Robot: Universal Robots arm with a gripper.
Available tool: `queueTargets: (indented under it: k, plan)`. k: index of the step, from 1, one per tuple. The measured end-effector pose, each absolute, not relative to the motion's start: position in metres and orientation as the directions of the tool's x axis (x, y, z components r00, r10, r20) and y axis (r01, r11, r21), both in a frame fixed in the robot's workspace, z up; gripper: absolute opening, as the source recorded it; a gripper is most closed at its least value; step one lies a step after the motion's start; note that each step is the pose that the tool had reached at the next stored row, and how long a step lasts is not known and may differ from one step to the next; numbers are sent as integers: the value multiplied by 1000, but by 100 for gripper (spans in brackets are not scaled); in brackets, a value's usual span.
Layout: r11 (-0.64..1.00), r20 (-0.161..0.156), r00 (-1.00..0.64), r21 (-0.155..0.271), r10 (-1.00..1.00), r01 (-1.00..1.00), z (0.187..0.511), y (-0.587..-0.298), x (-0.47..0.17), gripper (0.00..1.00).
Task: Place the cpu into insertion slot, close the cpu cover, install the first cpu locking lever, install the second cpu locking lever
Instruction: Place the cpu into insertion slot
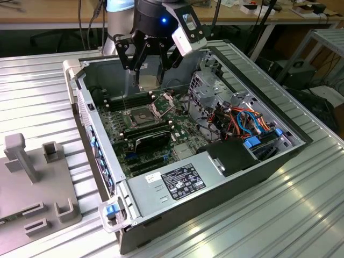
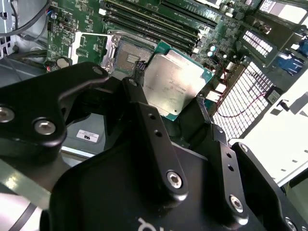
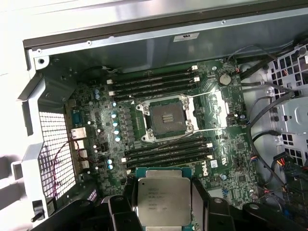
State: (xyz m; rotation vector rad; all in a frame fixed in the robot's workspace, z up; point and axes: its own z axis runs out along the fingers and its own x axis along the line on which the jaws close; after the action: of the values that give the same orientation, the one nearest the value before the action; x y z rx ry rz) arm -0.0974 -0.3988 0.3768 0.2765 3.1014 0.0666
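An open case is seen on a metal table. A green board is laid flat inside. The gripper is held above the board, fingers clamped on the cpu. The slot is seen bare, below the cpu and apart from it.

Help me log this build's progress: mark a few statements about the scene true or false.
1. The gripper grips the cpu by its edges. True.
2. The cpu sits in the insertion slot. False: the slot is empty and the cpu is held apart from it.
3. Long black memory slots run along two opposite sides of the insertion slot. True.
4. The computer case is closed. False: it lies open, with the green circuit board exposed.
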Motion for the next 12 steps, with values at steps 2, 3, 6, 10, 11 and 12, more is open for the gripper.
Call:
queueTargets:
  k: [2, 3, 6, 10, 11, 12]
  plan:
    - [980, -23, -980, 45, 197, 196, 375, -399, -96, 55]
    - [978, -23, -978, 45, 205, 204, 374, -399, -96, 55]
    - [969, -23, -969, 45, 245, 244, 369, -399, -94, 55]
    - [954, -23, -954, 45, 298, 297, 363, -399, -92, 55]
    - [951, -23, -951, 45, 309, 307, 362, -399, -91, 55]
    - [948, -23, -949, 45, 315, 314, 362, -399, -90, 55]
